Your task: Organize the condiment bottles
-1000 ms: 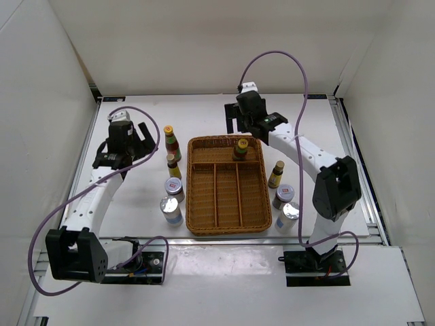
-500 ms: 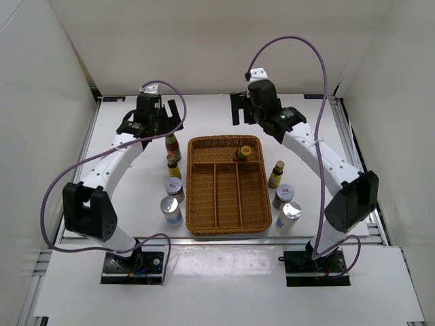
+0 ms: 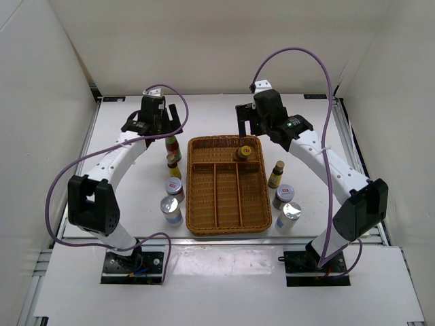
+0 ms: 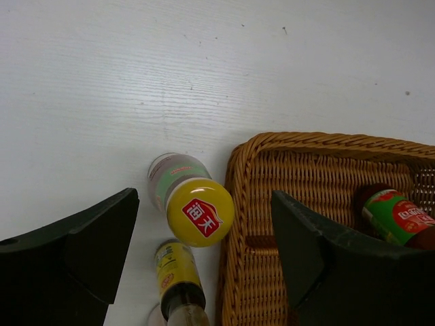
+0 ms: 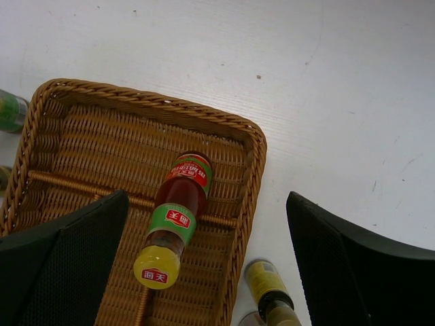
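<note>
A tall green-necked, yellow-capped bottle (image 3: 172,145) stands just left of the wicker tray (image 3: 228,228). My left gripper (image 3: 165,126) hovers over it, open. In the left wrist view the yellow cap (image 4: 200,212) lies between the two fingers with a gap on each side. A second tall bottle (image 3: 242,151) stands in the tray's back compartment, and its cap (image 5: 155,267) shows in the right wrist view. My right gripper (image 3: 249,126) hangs open just behind it, holding nothing. Small brown bottles (image 3: 174,166) (image 3: 276,174) and silver-lidded jars (image 3: 175,189) (image 3: 283,196) flank the tray.
The tray has one cross compartment at the back and three long ones running forward. Two more jars (image 3: 171,210) (image 3: 290,215) stand near the front on either side. White walls close in the table on three sides. Purple cables arc above both arms.
My left arm has swung from the table's left side toward the back and right, ending above the tall bottle beside the tray. My right gripper has drifted slightly right behind the tray.
</note>
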You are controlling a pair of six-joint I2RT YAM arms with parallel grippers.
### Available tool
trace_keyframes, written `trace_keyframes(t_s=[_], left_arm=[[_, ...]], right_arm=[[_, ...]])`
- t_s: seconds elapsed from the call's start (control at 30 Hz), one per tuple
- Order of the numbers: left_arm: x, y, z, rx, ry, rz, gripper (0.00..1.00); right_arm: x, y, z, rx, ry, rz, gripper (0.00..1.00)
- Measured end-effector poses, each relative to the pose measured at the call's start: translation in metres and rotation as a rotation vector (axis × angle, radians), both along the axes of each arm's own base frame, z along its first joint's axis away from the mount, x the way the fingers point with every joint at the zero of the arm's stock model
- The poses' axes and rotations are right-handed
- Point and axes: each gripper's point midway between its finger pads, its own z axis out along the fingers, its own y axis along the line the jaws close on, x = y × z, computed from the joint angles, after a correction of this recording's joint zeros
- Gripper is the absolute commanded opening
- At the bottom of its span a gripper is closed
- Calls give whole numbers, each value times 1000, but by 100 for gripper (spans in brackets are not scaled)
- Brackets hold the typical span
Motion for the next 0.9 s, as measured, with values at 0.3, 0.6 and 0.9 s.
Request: trace_keyframes(t_s=[0.3,0.6,0.9], left_arm=[[3,1,-23,31,51,-3,59],[9,6,-20,81,51,-3,28],[19,14,18,164,22,14,11]], right_arm=[[-6,4,-5,18,35,18,100],[-12,5,-10,19,66,34,100],[-15,4,-16,12,84,37,100]])
